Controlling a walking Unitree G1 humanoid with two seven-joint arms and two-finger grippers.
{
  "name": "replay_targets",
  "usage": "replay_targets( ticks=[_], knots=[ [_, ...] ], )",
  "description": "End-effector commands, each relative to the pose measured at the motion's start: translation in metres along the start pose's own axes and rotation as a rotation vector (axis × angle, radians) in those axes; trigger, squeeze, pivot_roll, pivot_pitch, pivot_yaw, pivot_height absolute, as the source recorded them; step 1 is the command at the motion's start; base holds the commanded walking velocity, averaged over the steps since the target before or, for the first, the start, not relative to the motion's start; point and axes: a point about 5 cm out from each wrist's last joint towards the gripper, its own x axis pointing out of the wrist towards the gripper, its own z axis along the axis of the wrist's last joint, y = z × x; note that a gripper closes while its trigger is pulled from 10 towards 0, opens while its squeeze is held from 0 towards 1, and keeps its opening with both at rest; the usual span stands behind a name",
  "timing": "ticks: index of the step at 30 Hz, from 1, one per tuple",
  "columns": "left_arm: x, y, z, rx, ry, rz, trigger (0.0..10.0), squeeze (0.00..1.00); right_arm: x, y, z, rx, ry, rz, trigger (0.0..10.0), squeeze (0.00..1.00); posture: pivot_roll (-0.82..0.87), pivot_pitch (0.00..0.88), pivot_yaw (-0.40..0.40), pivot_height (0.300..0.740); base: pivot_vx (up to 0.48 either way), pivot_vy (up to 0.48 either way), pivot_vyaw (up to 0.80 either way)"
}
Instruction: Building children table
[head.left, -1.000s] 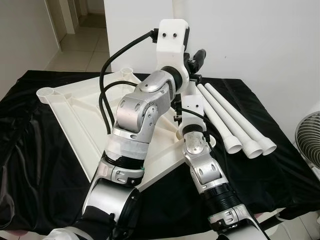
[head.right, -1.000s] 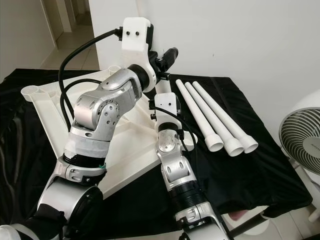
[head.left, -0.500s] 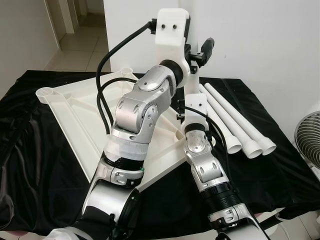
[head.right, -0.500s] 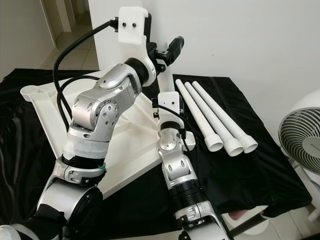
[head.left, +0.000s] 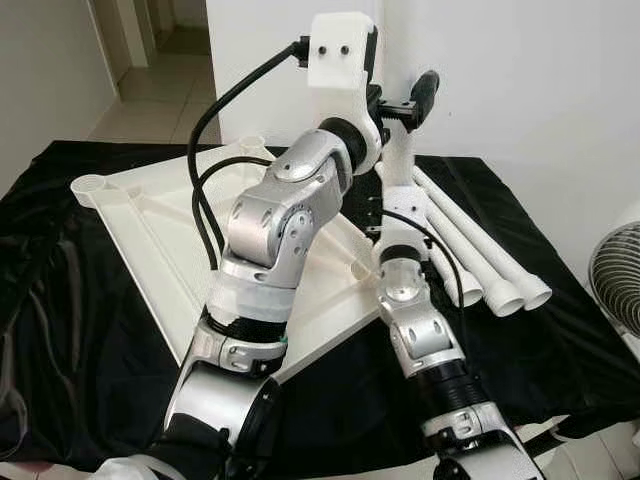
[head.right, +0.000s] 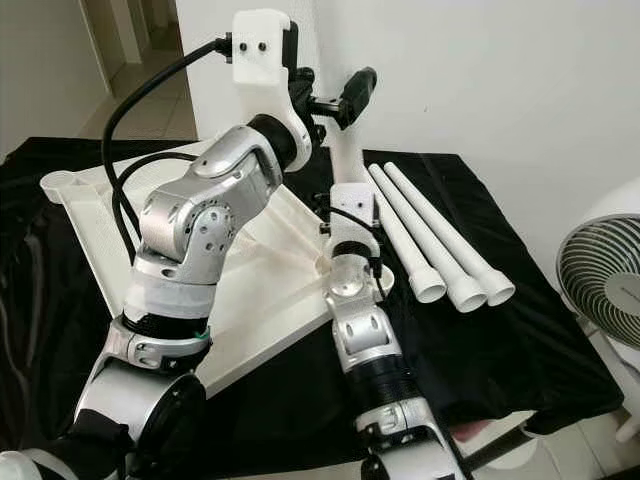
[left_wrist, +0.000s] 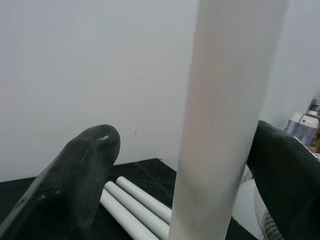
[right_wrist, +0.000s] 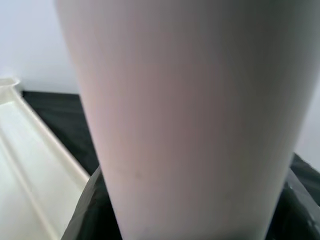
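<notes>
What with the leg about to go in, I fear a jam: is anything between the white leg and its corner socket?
Nothing visible does. The right hand holds the white plastic leg tube upright over the white tabletop's round corner socket, but the right wrist hides the tube's lower end.

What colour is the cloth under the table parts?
Black. The cloth shows best in the right eye view, beneath the white tabletop and three loose legs.

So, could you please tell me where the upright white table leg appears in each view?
Left eye: upright table leg, top centre.
Right eye: likewise, slightly left of centre.
Left wrist: close up, before the wall.
Right wrist: very close up.
Landmark: three spare legs lying on black cloth.
</notes>
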Motion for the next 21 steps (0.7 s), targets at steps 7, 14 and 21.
replay_targets(
  ticks=[7, 14, 21],
  knots=[
    [-0.016, 0.000, -0.006, -0.058, 0.001, -0.121, 10.0, 0.00, 0.008, -0.014, 0.003, 0.082, -0.022, 0.018, 10.0, 0.00, 0.04, 0.019, -0.038, 0.740, 0.000, 0.000, 0.00],
    [-0.025, 0.006, -0.013, -0.122, 0.012, -0.108, 10.0, 0.00, 0.009, -0.021, -0.003, 0.099, -0.018, 0.031, 10.0, 0.00, 0.05, 0.010, -0.040, 0.740, 0.000, 0.000, 0.00],
    [-0.041, 0.026, -0.043, -0.001, 0.118, -0.015, 10.0, 0.00, 0.010, -0.034, -0.012, 0.039, -0.024, 0.024, 10.0, 0.00, 0.04, 0.000, -0.045, 0.740, 0.000, 0.000, 0.00]
  ],
)
